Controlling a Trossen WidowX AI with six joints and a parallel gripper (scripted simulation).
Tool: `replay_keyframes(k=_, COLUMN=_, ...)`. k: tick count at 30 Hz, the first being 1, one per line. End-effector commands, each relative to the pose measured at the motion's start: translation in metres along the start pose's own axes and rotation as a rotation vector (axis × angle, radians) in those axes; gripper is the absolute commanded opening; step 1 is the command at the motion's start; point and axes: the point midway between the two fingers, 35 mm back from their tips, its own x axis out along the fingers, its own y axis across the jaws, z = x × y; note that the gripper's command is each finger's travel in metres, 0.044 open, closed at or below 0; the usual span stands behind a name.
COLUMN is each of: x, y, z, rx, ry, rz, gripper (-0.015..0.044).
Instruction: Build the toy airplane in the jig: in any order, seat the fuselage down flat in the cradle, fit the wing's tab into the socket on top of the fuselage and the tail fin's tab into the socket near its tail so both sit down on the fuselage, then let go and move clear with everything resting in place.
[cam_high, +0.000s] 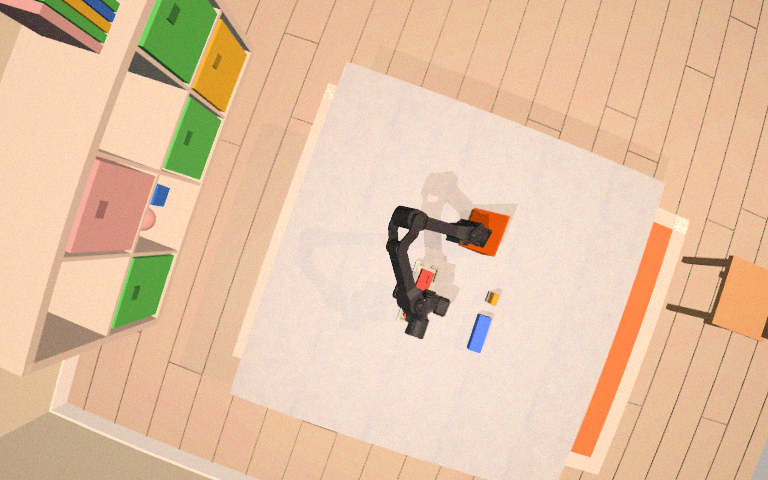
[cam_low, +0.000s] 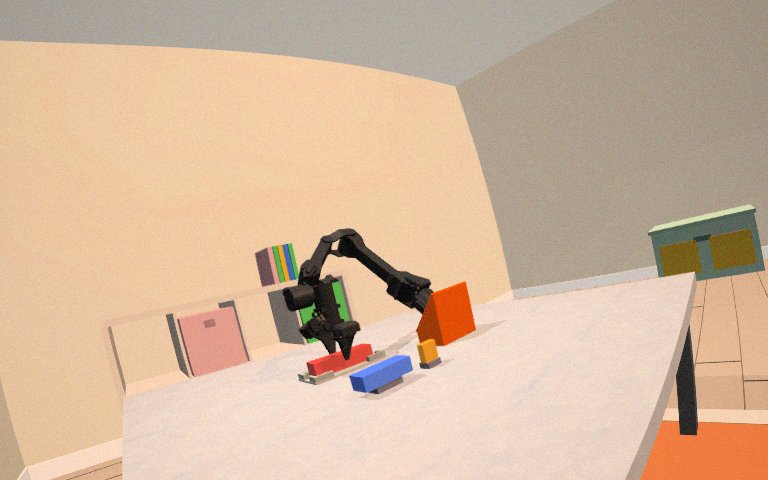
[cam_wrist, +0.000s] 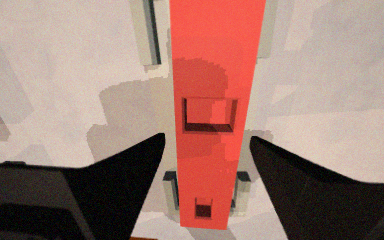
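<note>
Two rectangular sockets in the smooth red fuselage (cam_high: 424, 279) (cam_low: 339, 359) (cam_wrist: 210, 155)

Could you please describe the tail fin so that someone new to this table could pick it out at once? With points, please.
Find the orange wedge-shaped block (cam_high: 499, 221) (cam_low: 453, 314) on the pale table (cam_high: 543, 362) (cam_low: 509, 396). Near it and the long blue wing (cam_high: 479, 332) (cam_low: 382, 373) stands the tail fin (cam_high: 493, 298) (cam_low: 428, 352), a small, upright yellow piece with a dark grey foot. It is far shorter than the wing and the red fuselage (cam_high: 425, 279) (cam_low: 339, 360) (cam_wrist: 212, 160).
</note>
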Motion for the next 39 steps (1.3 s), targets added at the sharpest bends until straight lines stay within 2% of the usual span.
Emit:
replay_keyframes(k=1, x=-0.001, y=0.000, z=0.000, rx=0.002, ry=-0.001, rz=-0.001, gripper=0.0440)
replay_keyframes(k=10, x=-0.003, y=0.000, z=0.001, rx=0.001, ry=-0.001, rz=0.000, gripper=0.0440)
replay_keyframes(k=18, x=-0.104, y=0.001, z=0.000, rx=-0.005, ry=-0.002, rz=0.000, gripper=0.0440)
replay_keyframes(k=34, x=-0.101, y=0.005, z=0.003, rx=-0.075, ry=-0.002, rz=0.000, gripper=0.0440)
replay_keyframes(k=39, x=-0.106, y=0.063, z=0.032, rx=-0.076, ry=-0.006, rz=0.018, gripper=0.0440)
